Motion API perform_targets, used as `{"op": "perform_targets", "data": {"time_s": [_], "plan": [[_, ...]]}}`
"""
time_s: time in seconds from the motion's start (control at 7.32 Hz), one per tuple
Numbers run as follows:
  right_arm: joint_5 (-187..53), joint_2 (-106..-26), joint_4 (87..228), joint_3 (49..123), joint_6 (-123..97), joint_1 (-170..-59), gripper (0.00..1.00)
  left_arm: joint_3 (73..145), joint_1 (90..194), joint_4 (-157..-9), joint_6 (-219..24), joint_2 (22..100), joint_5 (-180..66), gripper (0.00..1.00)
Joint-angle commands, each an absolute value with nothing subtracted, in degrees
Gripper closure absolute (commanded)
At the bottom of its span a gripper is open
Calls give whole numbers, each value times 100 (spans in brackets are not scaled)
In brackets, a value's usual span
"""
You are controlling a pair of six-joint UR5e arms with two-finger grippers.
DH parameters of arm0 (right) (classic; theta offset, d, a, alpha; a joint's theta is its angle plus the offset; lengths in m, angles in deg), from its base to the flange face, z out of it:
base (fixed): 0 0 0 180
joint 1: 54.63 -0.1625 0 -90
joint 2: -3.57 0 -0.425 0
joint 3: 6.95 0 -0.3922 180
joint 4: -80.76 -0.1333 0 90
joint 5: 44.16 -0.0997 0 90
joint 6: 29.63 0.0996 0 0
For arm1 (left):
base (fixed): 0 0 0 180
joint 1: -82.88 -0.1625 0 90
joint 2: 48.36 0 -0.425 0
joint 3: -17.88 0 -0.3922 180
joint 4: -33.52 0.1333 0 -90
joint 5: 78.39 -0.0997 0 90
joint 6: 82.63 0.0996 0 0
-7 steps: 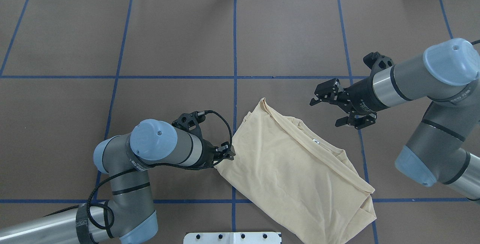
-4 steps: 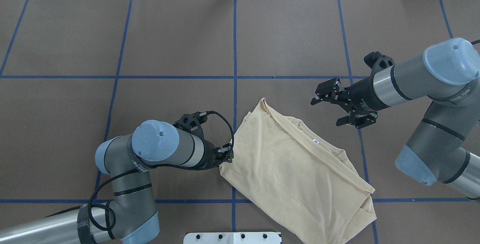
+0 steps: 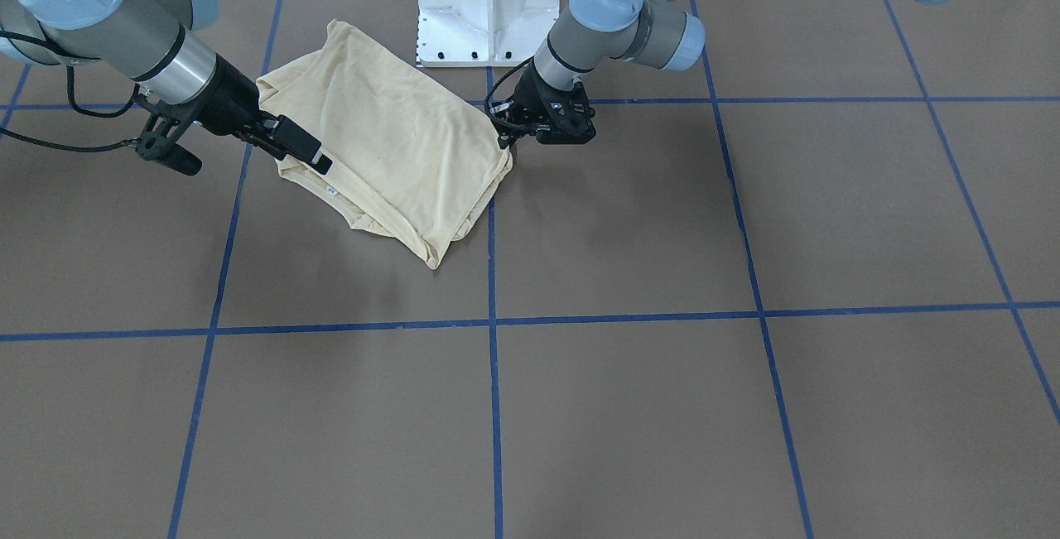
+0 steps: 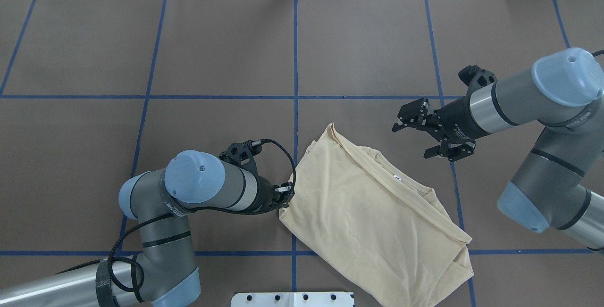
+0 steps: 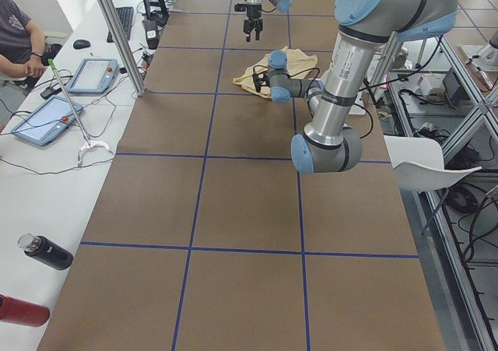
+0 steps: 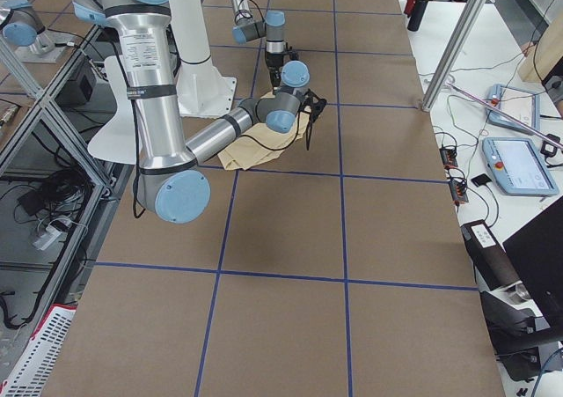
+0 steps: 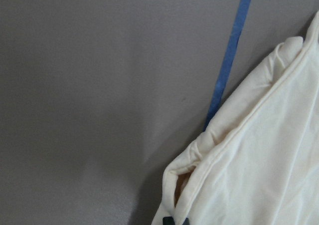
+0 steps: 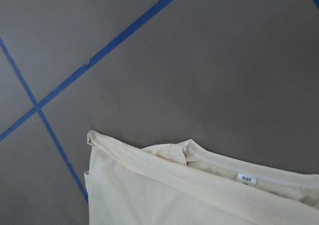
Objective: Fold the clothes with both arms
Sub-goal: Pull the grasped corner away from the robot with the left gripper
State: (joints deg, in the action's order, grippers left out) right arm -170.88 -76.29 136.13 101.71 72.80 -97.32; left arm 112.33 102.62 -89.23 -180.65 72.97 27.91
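Brown worktop (image 4: pixel 212 52), T-shirt (image 4: pixel 363 212) half-folded. My right gripper (image 4: pixel 410 142) hovers spread beside it; left gripper (image 4: pixel 285 194) at its corner, grip unclear. Next, I reckon: pinch, fold over.

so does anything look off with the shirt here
The shirt lies askew, diagonal to the blue tape lines, with its folded edges uneven and a corner bunched where the left end effector pinches it. Nothing looks damaged.

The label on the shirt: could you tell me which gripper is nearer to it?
Right. The right gripper hovers open just beyond the label; the left gripper is at the shirt's opposite edge.
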Motion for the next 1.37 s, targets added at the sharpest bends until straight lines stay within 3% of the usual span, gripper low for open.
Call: {"op": "perform_targets", "data": {"time_s": [0.0,0.55,0.82,1.23], "plan": [[-17081,-7641,13613,10160,7277,-9734,0,11253,10510,-8611,-18019,7301,2769,100],[-17081,-7632,13613,10133,7277,-9734,0,11122,11257,-8408,-17537,7451,2769,100],[-17020,-7632,13613,10133,7268,-9743,0,10204,11513,-8468,-17395,8133,2769,100],[-17019,-7659,13604,10142,7268,-9760,0,9559,12022,-8495,-16914,8531,2778,100]]}}
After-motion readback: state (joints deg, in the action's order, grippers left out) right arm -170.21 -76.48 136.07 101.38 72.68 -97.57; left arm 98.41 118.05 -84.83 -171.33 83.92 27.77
